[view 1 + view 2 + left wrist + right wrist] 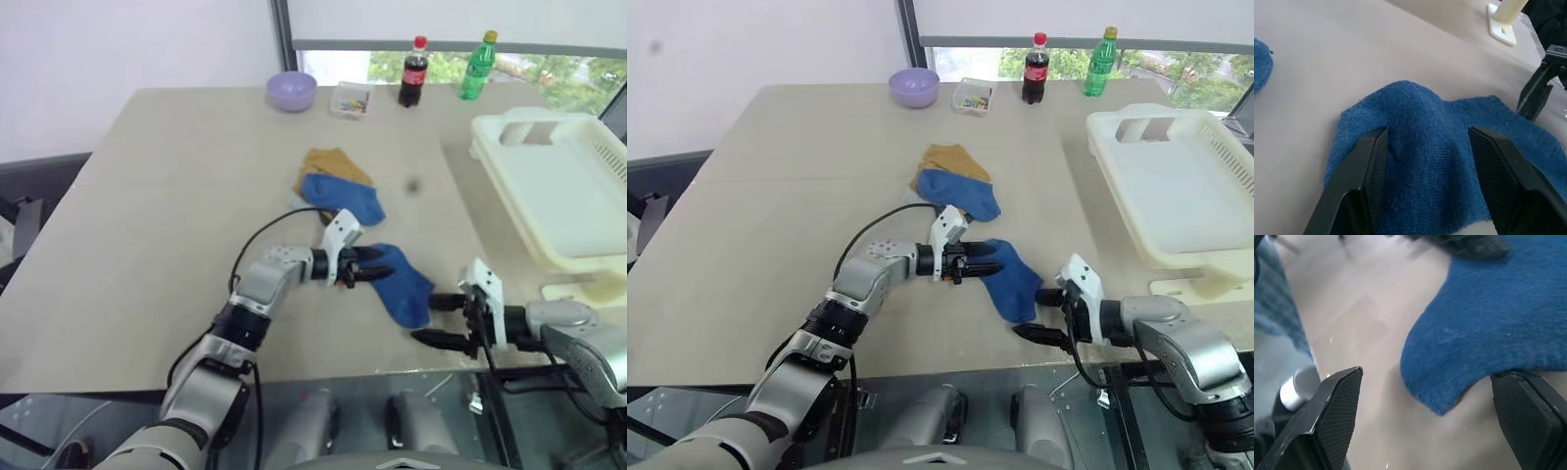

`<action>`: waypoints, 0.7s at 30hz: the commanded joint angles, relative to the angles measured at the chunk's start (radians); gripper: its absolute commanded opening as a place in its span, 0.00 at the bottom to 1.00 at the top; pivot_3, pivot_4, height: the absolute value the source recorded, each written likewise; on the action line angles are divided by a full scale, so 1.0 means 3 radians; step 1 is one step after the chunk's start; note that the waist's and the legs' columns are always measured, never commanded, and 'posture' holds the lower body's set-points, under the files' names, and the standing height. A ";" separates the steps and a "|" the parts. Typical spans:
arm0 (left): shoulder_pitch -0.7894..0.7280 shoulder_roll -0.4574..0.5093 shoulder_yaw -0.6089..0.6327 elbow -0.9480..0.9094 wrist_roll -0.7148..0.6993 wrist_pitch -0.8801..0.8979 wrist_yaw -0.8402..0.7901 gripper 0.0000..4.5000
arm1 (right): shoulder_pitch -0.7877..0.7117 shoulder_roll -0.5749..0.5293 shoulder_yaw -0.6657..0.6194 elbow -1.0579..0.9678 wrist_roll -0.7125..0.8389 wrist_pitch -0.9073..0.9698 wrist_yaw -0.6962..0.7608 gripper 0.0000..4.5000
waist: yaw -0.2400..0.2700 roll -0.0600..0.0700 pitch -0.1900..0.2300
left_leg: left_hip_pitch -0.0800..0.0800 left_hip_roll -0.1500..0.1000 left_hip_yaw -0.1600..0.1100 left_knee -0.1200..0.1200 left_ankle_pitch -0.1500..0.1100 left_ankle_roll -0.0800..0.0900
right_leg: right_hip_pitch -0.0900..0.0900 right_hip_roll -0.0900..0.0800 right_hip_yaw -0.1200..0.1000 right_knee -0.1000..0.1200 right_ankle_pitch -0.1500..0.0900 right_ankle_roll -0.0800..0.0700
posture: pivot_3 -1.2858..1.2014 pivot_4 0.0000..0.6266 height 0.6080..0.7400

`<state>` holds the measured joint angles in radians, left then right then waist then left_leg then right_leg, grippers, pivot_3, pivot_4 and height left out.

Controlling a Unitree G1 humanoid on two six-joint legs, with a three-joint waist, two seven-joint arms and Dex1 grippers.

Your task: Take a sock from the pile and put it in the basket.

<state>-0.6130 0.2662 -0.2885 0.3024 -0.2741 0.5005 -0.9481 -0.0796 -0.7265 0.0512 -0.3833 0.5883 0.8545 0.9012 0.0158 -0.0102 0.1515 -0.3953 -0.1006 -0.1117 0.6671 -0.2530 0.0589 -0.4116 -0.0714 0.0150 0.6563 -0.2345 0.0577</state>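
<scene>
The landmark is the blue sock (404, 284) that lies flat on the surface (147, 225), near its front edge. At the left end of this sock, the left pincer (370, 266) is part open around a raised fold of the cloth. Behind the sock lies the pile (335, 186). Just right of the sock, the right pincer (431, 320) stands wide open and holds nothing. Far right of the sock is the basket (578, 186).

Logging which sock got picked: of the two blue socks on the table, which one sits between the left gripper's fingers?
The blue sock lying alone nearest the table's front edge, bunched between the left gripper fingers. The other blue sock lies farther back, overlapping the mustard-tan sock.
</scene>
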 commanded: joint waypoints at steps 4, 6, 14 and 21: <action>0.0065 -0.0007 -0.0054 0.0055 0.0118 0.0013 0.0003 0.62 | 0.0052 0.0048 -0.0095 0.0111 -0.0038 0.0183 -0.0311 0.75 | 0.0000 -0.0007 -0.0008 | 0.0001 0.0000 -0.0001 0.0000 0.0000 0.0001 | 0.0000 0.0000 -0.0001 0.0000 0.0000 0.0000 | 0.52 0.24 1.00; 0.0075 -0.0012 -0.0052 0.0038 0.0126 0.0023 0.0009 0.62 | 0.0064 0.0037 -0.0087 0.0077 -0.0012 0.0207 -0.0305 0.56 | 0.0002 -0.0006 -0.0008 | 0.0001 -0.0001 0.0000 0.0000 -0.0001 0.0001 | 0.0000 -0.0001 0.0000 -0.0001 0.0000 0.0000 | 0.52 0.24 1.00; 0.0138 0.0060 -0.0010 -0.0140 0.0123 0.0095 0.0031 0.62 | 0.0044 -0.0010 -0.0037 0.0029 -0.0065 0.0113 -0.0308 0.02 | 0.0001 -0.0006 -0.0008 | -0.0001 -0.0001 -0.0004 -0.0002 -0.0001 0.0002 | 0.0000 -0.0001 -0.0004 -0.0001 0.0000 0.0000 | 0.52 0.24 1.00; 0.0470 0.0377 0.0144 -0.1061 -0.0166 0.0565 -0.0020 0.62 | -0.0002 -0.0253 0.0264 0.0037 -0.0607 -0.1192 0.0330 0.02 | -0.0014 0.0001 -0.0002 | -0.0002 0.0000 -0.0002 -0.0005 -0.0002 0.0002 | -0.0005 0.0001 -0.0002 -0.0001 -0.0001 0.0000 | 0.52 0.24 1.00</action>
<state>-0.4910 0.3556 -0.2646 0.0633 -0.2968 0.6228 -0.9435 -0.0820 -0.7699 0.1169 -0.3475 0.4344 0.6149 0.9082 0.0117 -0.0099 0.1508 -0.3962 -0.1006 -0.1124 0.6655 -0.2535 0.0594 -0.4134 -0.0710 0.0143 0.6559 -0.2347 0.0578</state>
